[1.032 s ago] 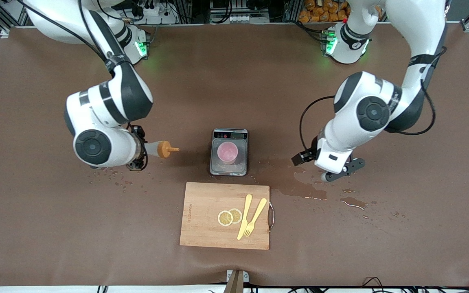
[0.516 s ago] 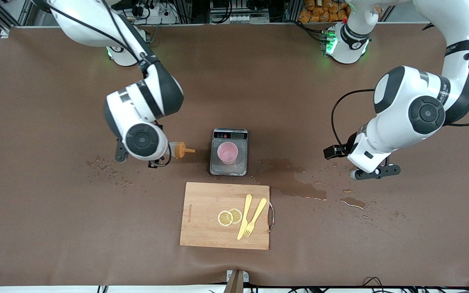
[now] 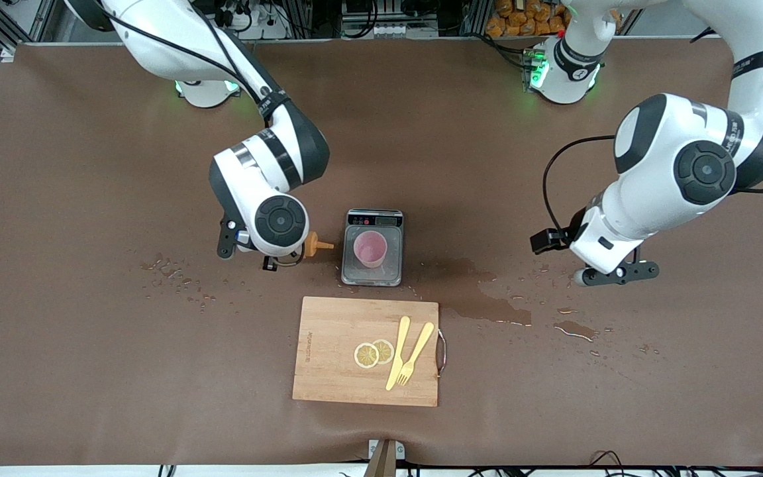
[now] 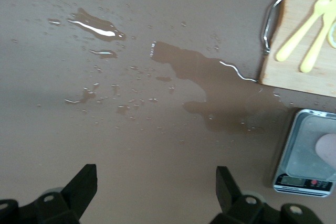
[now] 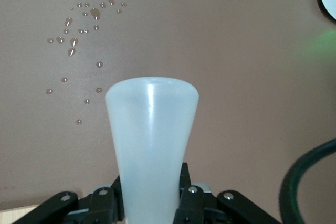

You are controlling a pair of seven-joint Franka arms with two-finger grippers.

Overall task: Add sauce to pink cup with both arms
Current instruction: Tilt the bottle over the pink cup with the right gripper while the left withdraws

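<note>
the wooden cutting board (image 3: 328, 371) is nearest. next comes the pink cup (image 3: 370, 249) on the scale (image 3: 373, 275). beside it, the right gripper (image 3: 275, 260) squeezes the sauce bottle (image 5: 151, 145), nozzle (image 3: 319, 245) toward the cup. it looks ready to tip over the cup. the left gripper (image 4: 156, 190) waits over the wet table with fingers wide.

Pink cup (image 3: 370, 249) on scale (image 3: 373, 275); cutting board (image 3: 328, 371) nearer camera, fork (image 3: 414, 354) on it.
</note>
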